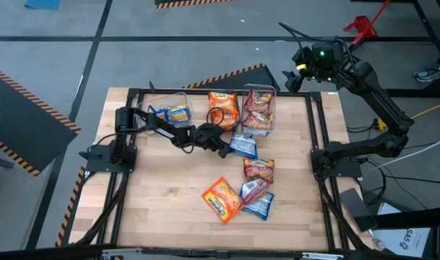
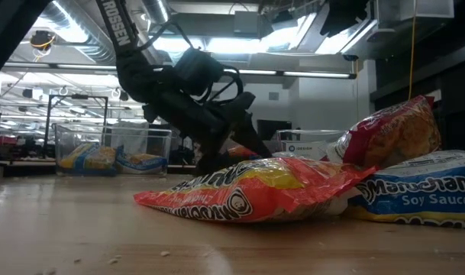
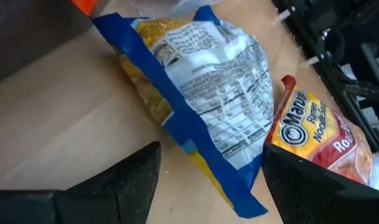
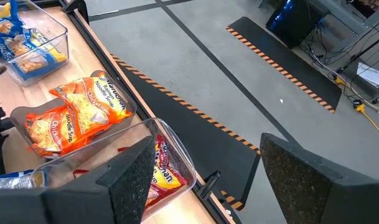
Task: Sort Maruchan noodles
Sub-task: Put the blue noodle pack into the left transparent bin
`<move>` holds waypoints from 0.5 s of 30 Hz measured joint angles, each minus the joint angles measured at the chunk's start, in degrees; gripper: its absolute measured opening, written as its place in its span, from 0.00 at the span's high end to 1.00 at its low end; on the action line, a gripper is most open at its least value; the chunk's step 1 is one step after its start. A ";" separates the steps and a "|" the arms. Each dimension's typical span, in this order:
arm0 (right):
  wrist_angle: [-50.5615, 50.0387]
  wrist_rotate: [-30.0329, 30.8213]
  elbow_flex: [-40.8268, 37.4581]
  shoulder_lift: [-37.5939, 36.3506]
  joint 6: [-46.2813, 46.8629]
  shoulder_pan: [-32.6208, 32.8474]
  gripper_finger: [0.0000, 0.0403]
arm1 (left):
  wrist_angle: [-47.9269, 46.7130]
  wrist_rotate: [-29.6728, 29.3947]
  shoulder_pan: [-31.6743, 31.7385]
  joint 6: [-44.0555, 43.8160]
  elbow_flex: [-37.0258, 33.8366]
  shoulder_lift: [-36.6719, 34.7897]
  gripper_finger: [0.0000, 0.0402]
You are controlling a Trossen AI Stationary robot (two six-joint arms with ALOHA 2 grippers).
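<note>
Left bin [image 1: 178,97] holds blue-and-yellow packets [image 1: 178,113]. Left tool [image 1: 225,149] stands low over the tabletop [image 1: 162,188], fingers spread wide either side of a blue packet [image 3: 201,99], gripping nothing. Middle bin [image 1: 221,108] holds orange packets; the next bin [image 1: 259,108] red ones. Loose packets [image 1: 241,191] lie mid-tabletop. Right tool [image 1: 290,78] hangs beyond the far edge, open, empty.

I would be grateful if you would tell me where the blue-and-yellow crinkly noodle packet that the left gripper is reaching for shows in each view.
High view: blue-and-yellow crinkly noodle packet at table centre, just ahead of the open left gripper.
Low view: hidden behind the orange packet.
Left wrist view: fills the middle, between the fingers.
Right wrist view: cannot tell.
Shared landmark: the red-and-yellow packet beside it.
</note>
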 joint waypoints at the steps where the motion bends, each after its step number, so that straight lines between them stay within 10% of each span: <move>1: 0.00 0.01 0.00 0.00 -0.06 0.00 0.31 | 0.05 -0.30 -0.01 -0.12 0.00 0.00 0.34; 15: 0.04 0.01 0.00 0.00 -0.08 0.00 0.31 | 0.96 -2.26 -0.49 -2.29 0.02 0.09 0.57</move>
